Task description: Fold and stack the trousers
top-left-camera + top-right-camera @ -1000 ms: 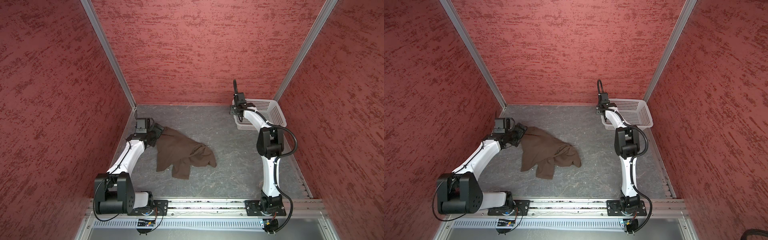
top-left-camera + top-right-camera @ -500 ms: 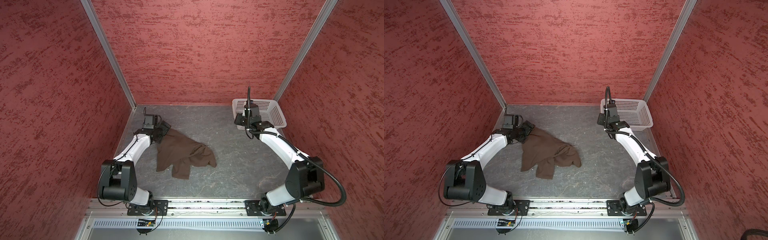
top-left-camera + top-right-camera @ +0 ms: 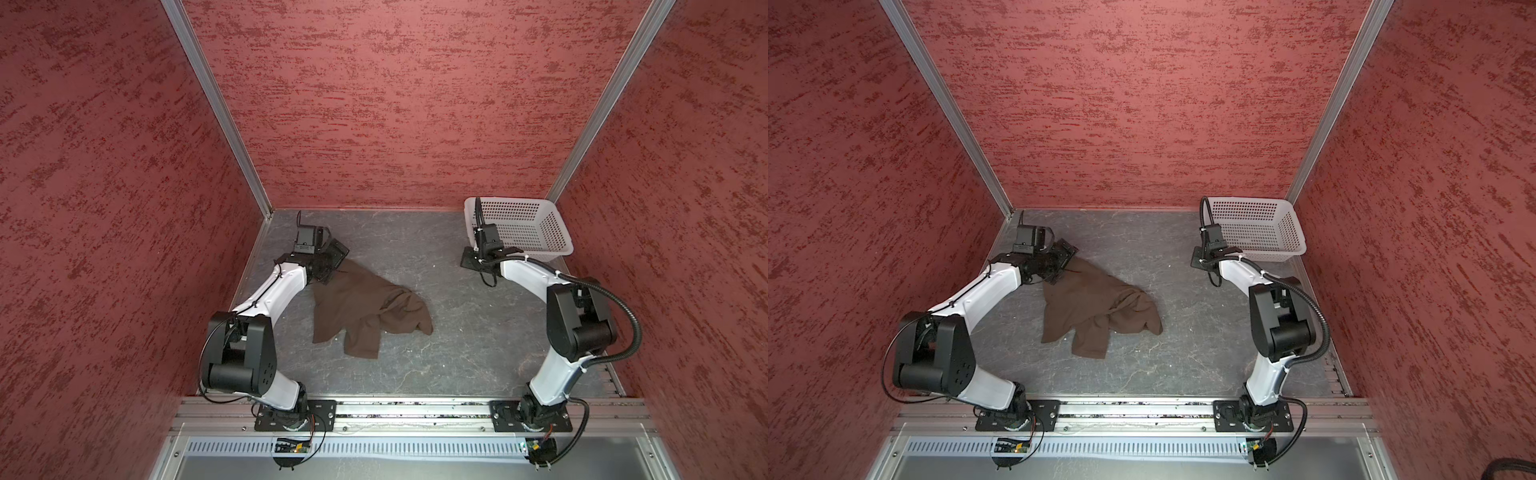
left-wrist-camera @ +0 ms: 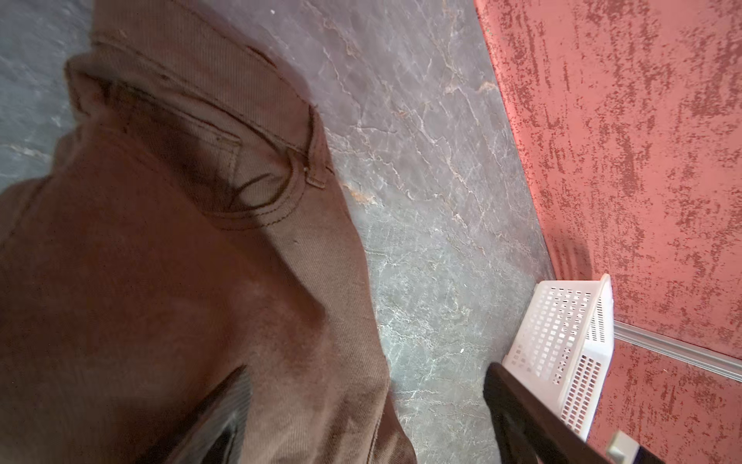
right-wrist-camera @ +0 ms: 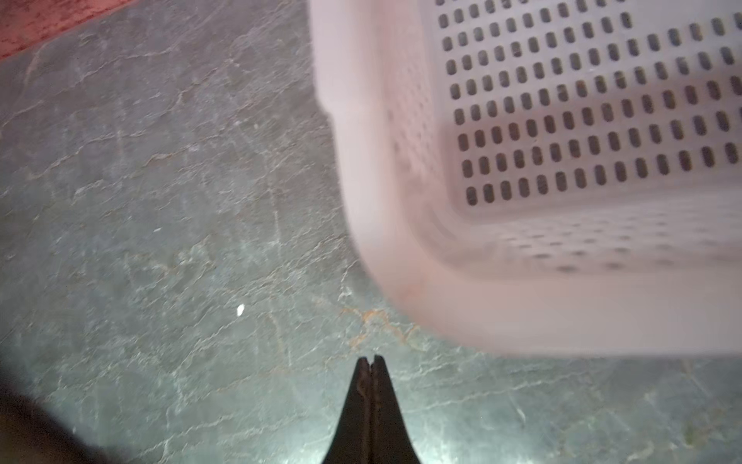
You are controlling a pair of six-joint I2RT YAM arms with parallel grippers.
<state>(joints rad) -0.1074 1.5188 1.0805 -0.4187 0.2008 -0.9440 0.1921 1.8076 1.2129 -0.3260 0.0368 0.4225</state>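
The trousers lie rumpled on the table, well apart from the basket and nearer the front than it. One leg is bunched over the other. The heap has the same outline as a moment ago, so no fold has begun.

Farther back, the left gripper sits at the waistband corner of the heap, the corner turned away from the basket. It has crept a little deeper toward the back wall since a moment ago. Its fingers are spread wide. In the left wrist view one lies over the brown cloth and the other over bare table on the basket's side, so nothing is pinched yet.

Farthest back, the right gripper has changed most. A moment ago its arm stood tall with the gripper up at the basket's rim. Now the arm has bent low and the gripper hangs just off the basket's near corner, over bare table. Its fingers are clenched tip to tip on nothing.

My reading is that the right arm has not finished at the basket and is not yet free to come over for the cloth. The left looks ready to close on the waistband, so the spreading step is about to start.
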